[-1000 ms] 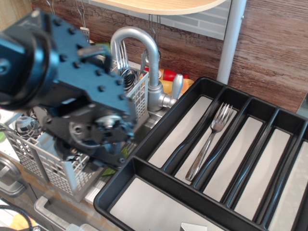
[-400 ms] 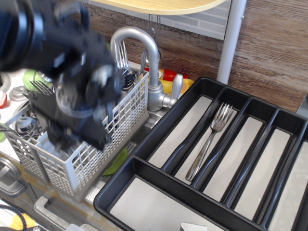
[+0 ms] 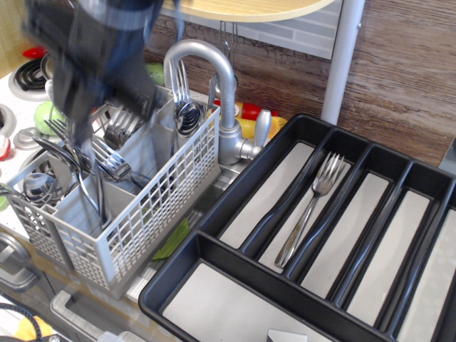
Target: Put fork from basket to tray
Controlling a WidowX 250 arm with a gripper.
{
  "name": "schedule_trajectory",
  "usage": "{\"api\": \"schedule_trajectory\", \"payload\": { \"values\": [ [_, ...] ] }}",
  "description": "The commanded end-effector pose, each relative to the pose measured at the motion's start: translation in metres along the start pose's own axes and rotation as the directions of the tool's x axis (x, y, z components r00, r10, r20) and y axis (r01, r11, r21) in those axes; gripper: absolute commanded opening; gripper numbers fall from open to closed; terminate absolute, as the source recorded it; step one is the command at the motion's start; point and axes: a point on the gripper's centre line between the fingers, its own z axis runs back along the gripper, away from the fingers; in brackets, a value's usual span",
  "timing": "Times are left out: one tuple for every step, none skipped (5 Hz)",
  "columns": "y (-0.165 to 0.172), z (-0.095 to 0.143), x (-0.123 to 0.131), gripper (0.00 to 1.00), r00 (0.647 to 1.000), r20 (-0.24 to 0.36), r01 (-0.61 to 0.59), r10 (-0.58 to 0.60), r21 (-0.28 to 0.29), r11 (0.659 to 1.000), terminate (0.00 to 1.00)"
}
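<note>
The light grey lattice basket (image 3: pixel 153 214) stands at the left and holds several forks (image 3: pixel 117 128) and spoons upright in its compartments. The black tray (image 3: pixel 235 192) fills the right half; one steel fork (image 3: pixel 310 206) lies in its second long slot, tines toward the back. My arm and gripper (image 3: pixel 96 60) are a dark motion-blurred mass above the basket's back left. The fingers are too blurred to make out, and I cannot tell whether they hold anything.
A chrome tap (image 3: pixel 214 78) arches just behind the basket, over a sink. A white pole (image 3: pixel 343 60) rises behind the tray. Stove rings (image 3: pixel 25 71) and small coloured items lie at far left. A wooden shelf (image 3: pixel 242 8) hangs overhead.
The arm has swung up and to the left, from in front of the basket to above its back left. The basket's cutlery is now uncovered. The tray's fork has not moved.
</note>
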Motion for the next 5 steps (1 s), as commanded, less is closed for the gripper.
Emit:
{"api": "schedule_trajectory", "payload": {
  "values": [
    [-0.009,0.046,0.038,0.00,1.000,-0.028,0.003,-0.006,-0.119,0.993,0.00],
    [-0.037,0.048,0.059,0.00,1.000,-0.023,0.013,-0.016,-0.143,0.990,0.00],
    [-0.067,0.040,0.068,0.00,0.999,-0.022,-0.048,0.045,-0.178,0.983,0.00],
    [-0.089,0.032,0.075,0.00,0.998,0.016,-0.053,0.056,-0.151,0.987,0.00],
    [-0.097,0.028,0.088,0.00,0.998,0.036,-0.046,0.052,-0.146,0.988,0.00]
  ]
}}
